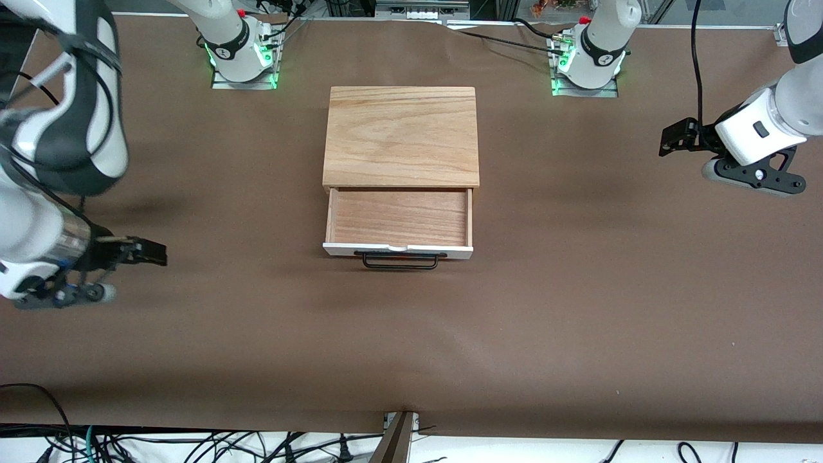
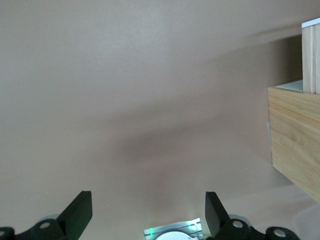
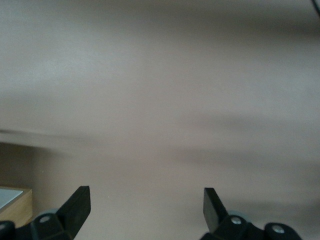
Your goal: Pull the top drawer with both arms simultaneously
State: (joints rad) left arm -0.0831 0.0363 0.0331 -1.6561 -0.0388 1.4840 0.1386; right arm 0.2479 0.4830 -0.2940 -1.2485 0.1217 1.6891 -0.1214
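The top drawer stands pulled out of the light wood cabinet toward the front camera. Its wood tray is bare, and its white front panel carries the black wire handle. My left gripper is open and empty over the table, well off toward the left arm's end. Its wrist view shows the open gripper, the cabinet's side and the drawer's side. My right gripper is open and empty over the table toward the right arm's end. It shows open in its own wrist view.
The brown table cover lies all round the cabinet. The two arm bases stand farther from the front camera than the cabinet. Cables lie past the table's near edge. A wood corner shows in the right wrist view.
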